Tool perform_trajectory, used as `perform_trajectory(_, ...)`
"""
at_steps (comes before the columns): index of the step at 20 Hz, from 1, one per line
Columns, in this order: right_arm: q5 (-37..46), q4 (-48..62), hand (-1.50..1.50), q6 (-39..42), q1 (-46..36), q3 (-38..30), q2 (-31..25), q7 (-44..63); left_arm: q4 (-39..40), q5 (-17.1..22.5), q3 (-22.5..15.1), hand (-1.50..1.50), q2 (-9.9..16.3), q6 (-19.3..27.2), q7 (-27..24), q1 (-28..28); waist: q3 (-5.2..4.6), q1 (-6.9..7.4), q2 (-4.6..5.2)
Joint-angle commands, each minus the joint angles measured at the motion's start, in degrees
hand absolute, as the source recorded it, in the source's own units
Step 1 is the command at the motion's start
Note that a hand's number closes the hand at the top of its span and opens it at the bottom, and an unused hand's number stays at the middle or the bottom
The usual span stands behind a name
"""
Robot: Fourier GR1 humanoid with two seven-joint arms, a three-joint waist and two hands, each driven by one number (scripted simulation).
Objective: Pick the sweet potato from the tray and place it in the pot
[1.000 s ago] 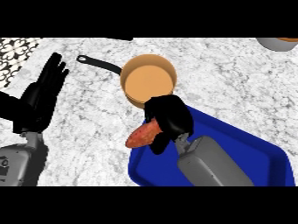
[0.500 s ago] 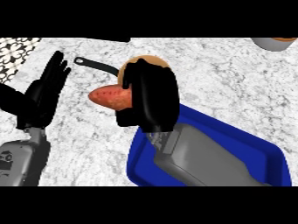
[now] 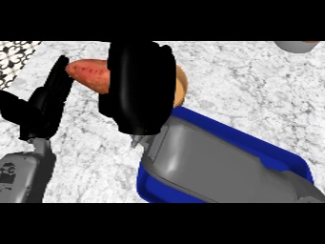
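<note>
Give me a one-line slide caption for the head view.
Right hand carries the sweet potato above the pot, off the blue tray; left hand rests open.

White-grey speckled marble counter top fills most of the view. At its far right corner sits a grey round container with an orange-brown inside, cut off by the view's top edge, contents not readable. At the far left corner a patch of black-and-white patterned tile surface borders the marble.
</note>
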Motion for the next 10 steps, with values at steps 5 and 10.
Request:
perform_trajectory(5, -1.47, 6.68, 1.50, -9.21, -6.20, -1.34, 0.63, 15.91, -0.58, -0.39, 0.48, 0.00, -0.22, 1.18, 0.49, -0.64, 0.18, -0.91, 0.54)
perform_trajectory(10, -2.13, 10.58, 1.50, -17.26, -5.89, -3.28, 0.63, 12.66, -0.70, 0.19, 0.87, 0.00, -0.14, 0.93, 0.98, -0.54, 0.27, -1.43, 0.89)
